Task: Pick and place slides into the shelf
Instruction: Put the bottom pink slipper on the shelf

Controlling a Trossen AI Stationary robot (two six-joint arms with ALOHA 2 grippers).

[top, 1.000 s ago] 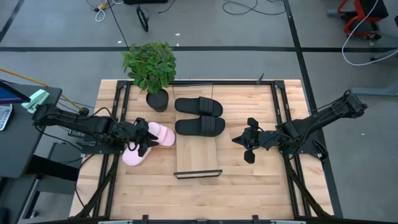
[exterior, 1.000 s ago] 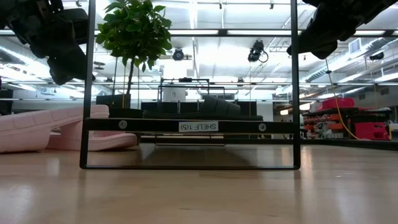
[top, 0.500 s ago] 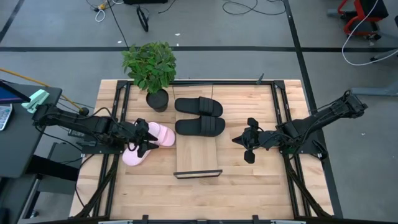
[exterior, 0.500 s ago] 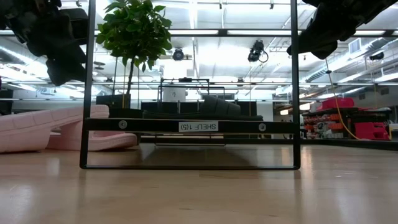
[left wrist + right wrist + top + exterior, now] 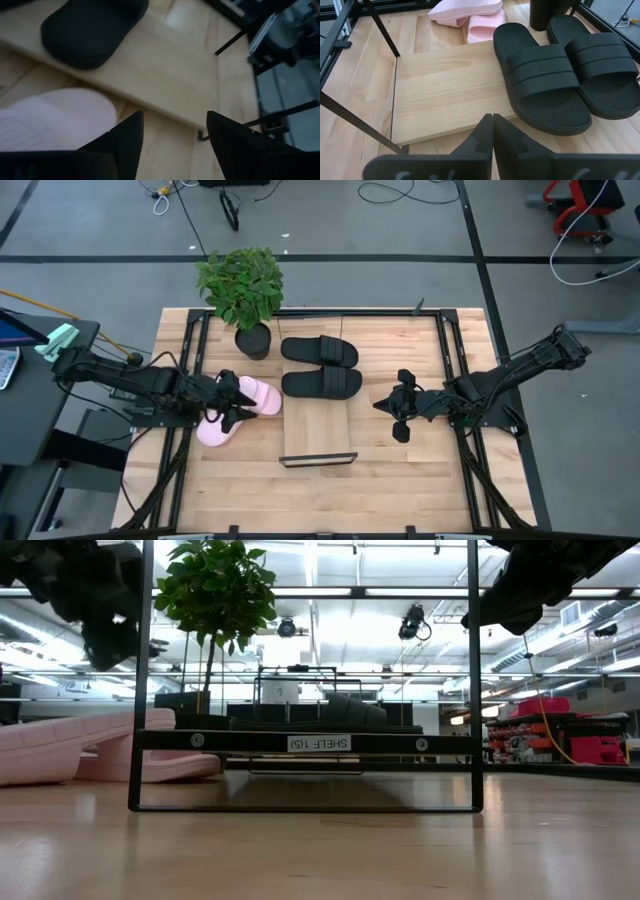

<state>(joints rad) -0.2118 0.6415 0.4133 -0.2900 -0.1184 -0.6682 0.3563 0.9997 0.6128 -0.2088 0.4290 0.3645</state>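
Two black slides point(image 5: 320, 352) point(image 5: 322, 384) lie side by side across the far part of the shelf's pale board point(image 5: 318, 435). In the right wrist view they show as the nearer slide point(image 5: 545, 80) and the farther slide point(image 5: 600, 65). Two pink slides point(image 5: 240, 408) lie together on the table just left of the shelf, one partly on the other point(image 5: 60, 745). My left gripper point(image 5: 172, 135) hovers open above the pink slides point(image 5: 55, 120), touching nothing. My right gripper point(image 5: 492, 130) hangs shut above the table, right of the shelf point(image 5: 400, 406).
A potted plant point(image 5: 245, 295) stands at the far left corner of the shelf, beside the black slides. The shelf's black end frame point(image 5: 305, 742) rises at its near end. Bare wooden table point(image 5: 400, 480) lies near and right of the shelf.
In the low view my left gripper has tipped up a little above the pink slides. The slides lie as before.
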